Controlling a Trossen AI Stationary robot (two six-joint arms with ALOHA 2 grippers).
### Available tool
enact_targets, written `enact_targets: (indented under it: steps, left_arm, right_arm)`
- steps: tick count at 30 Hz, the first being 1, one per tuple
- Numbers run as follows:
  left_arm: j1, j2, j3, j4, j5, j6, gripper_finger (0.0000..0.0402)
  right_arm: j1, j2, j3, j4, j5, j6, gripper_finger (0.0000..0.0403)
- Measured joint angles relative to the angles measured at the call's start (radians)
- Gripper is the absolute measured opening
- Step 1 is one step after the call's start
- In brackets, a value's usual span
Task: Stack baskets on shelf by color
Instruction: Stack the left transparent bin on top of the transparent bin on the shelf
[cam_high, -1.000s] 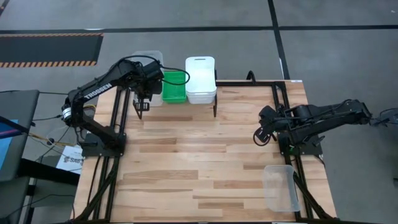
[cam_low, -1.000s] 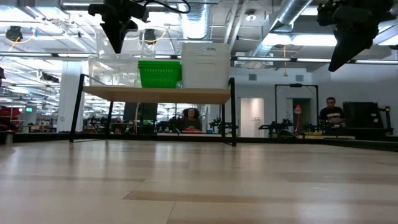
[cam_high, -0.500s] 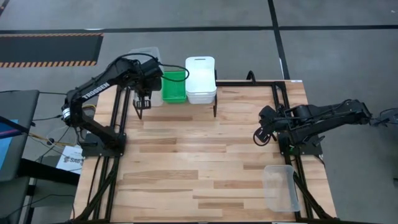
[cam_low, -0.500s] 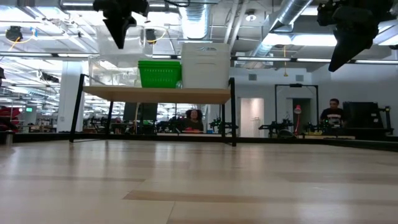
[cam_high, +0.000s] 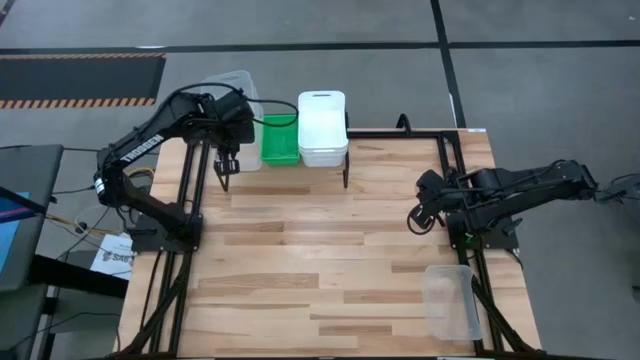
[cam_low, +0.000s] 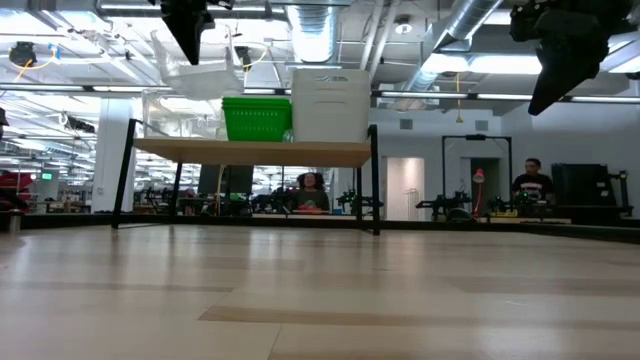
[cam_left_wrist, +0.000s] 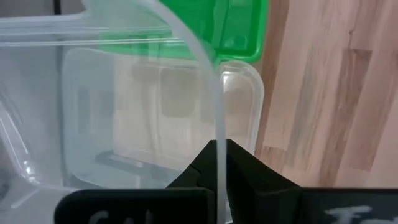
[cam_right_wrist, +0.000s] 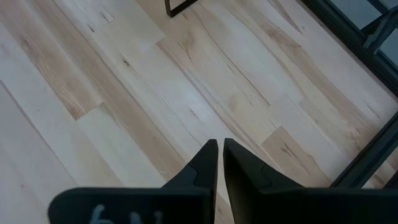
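Observation:
My left gripper hangs above the left end of the shelf and is shut on a clear basket, which is lifted and tilted. Another clear basket stands on the shelf's left end, right below it. Beside that one stand the green baskets and then the white stack. My right gripper is slightly open and empty, raised above the table's right side. It also shows in the right wrist view. My left gripper pinches one thin side wall of the clear basket at its rim between its two fingers. The fingers come from above, pointing down. The basket is lifted clear of the basket below and hangs tilted.
One more clear basket lies on the table near its front right corner. The wooden tabletop between the shelf and the near edge is bare. People sit in the room far behind the table.
My left gripper has gone up and a little toward the table's far left with the clear basket. The basket has come up out of the clear basket on the shelf and now hangs tilted above it.

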Motion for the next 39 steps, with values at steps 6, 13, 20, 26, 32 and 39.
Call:
enact_targets:
  steps: [6, 13, 20, 26, 32, 39]
  left_arm:
    - [0.012, 0.001, -0.029, -0.002, 0.002, 0.001, 0.0000]
    - [0.012, 0.001, -0.029, -0.001, -0.012, 0.012, 0.0000]
    - [0.012, 0.001, -0.029, -0.001, -0.015, 0.012, 0.0000]
    - [0.012, 0.001, -0.029, -0.001, -0.015, 0.012, 0.0000]
    - [0.012, 0.001, -0.029, -0.001, 0.021, 0.013, 0.0000]
    - [0.027, 0.001, -0.053, -0.001, 0.019, 0.021, 0.0000]
  right_arm:
    - [0.000, 0.000, 0.000, 0.000, 0.000, 0.000, 0.0052]
    - [0.000, 0.000, 0.000, 0.000, 0.000, 0.018, 0.0052]
    - [0.000, 0.000, 0.000, 0.000, 0.000, 0.018, 0.0052]
    - [0.000, 0.000, 0.000, 0.000, 0.000, 0.018, 0.0052]
    - [0.000, 0.000, 0.000, 0.000, 0.000, 0.017, 0.0052]
    - [0.000, 0.000, 0.000, -0.001, 0.000, 0.002, 0.0052]
